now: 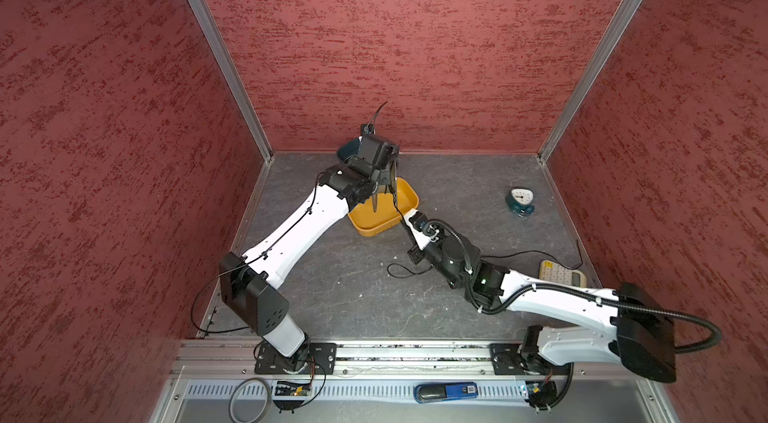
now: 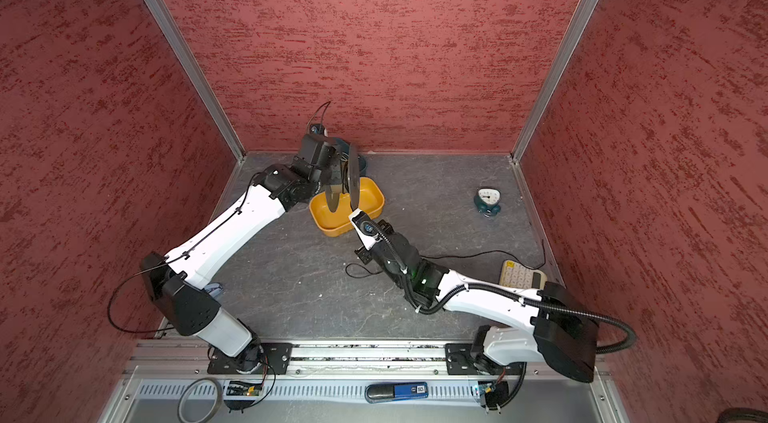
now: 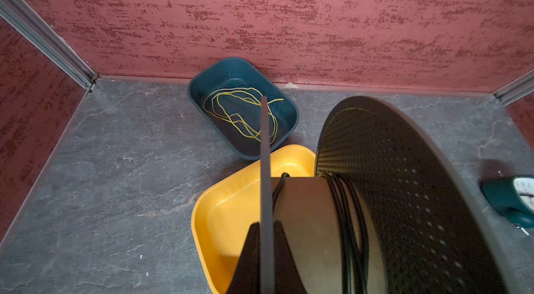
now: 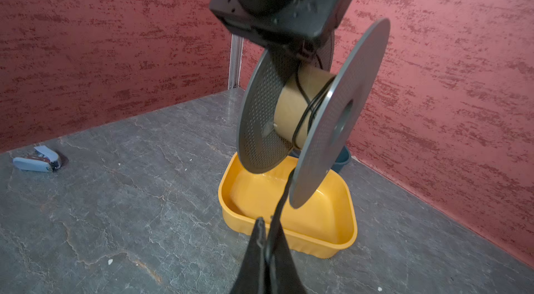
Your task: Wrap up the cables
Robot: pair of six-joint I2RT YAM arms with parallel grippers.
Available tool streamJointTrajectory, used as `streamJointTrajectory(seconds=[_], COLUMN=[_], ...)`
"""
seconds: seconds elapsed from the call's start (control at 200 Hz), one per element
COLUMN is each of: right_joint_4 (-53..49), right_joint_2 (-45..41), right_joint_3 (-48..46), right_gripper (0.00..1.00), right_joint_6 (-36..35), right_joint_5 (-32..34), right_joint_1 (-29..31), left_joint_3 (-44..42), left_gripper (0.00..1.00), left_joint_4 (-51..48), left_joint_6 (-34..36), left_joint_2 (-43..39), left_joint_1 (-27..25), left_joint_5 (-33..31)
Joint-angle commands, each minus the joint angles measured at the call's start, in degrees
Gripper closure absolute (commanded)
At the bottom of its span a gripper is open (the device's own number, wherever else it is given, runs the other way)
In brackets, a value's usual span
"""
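Black cable (image 1: 536,251), both top views: a loose length lies on the grey tabletop (image 1: 332,296) at the right, running from under the right arm to just beside the calculator (image 1: 561,273). A further stretch rises from the right tool (image 1: 405,215) to the spool (image 1: 392,182). The left tool (image 1: 376,186) holds this spool in the air above the yellow tray (image 1: 374,227), its 2 flanges on edge. A dark teal tray (image 1: 347,148) sits behind it at the back wall. A teal alarm clock (image 1: 520,200) stands well apart, to the right.

Left wrist view: the left tool (image 3: 266,229) is nearly closed, its 2 fingers (image 3: 245,263) clamped on the thin rim of 1 flange with no gap showing. Several turns of cable (image 3: 346,220) lie on the cardboard hub, bunched against the other, perforated flange (image 3: 404,191). The teal tray (image 3: 231,75) sits just beside the yellow tray (image 3: 231,220) and holds a tangled yellow-green wire (image 3: 239,110).

Right wrist view: the right tool (image 4: 264,229) is closed, its 2 fingers (image 4: 251,258) pinching 1 strand of cable (image 4: 284,197). That strand runs nearly straight up past the rim of the near flange (image 4: 332,122) to the hub. The spool hangs clear of the yellow tray (image 4: 318,220) below it. A blue-grey stapler (image 4: 37,159) lies on the tabletop, well apart.
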Motion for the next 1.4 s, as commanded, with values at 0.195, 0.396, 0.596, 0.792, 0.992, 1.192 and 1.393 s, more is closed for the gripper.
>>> streamJointTrajectory(seconds=[0.195, 0.396, 0.596, 0.792, 0.992, 1.192, 1.393], right_joint_4=[-4.9, -10.4, -13.5, -14.7, -15.7, -18.1, -19.1], right_joint_2=[0.9, 3.0, 4.9, 5.3, 5.6, 8.3, 10.6], right_joint_3=[9.4, 14.8, 17.8, 18.0, 18.1, 20.7, 21.1], right_gripper=[1.0, 1.0, 0.96, 0.91, 0.88, 0.88, 0.88], right_joint_6=[-3.1, 0.3, 0.9, 3.4, 5.7, 6.9, 8.8], right_joint_5=[6.7, 7.7, 9.6, 7.2, 0.5, -5.0, -12.5], right_joint_1=[-0.1, -5.8, -9.9, -13.8, -18.1, -21.0, -24.8], left_joint_3=[2.3, -0.3, -1.6, -4.8, -7.7, -8.2, -11.4], left_gripper=[1.0, 1.0, 1.0, 1.0, 1.0, 1.0, 1.0], left_joint_4=[0.3, 0.2, -1.6, 0.5, 2.0, 1.4, 2.2], left_joint_6=[6.5, 11.4, 11.6, 13.0, 16.7, 18.3, 20.3], left_joint_2=[1.6, 0.5, -1.6, -4.5, -6.0, -7.1, -11.1], left_joint_1=[-3.7, -6.1, -6.1, -6.5, -7.6, -9.0, -9.1], left_joint_5=[-13.2, -14.0, -8.4, -4.1, -3.5, -0.1, 7.4])
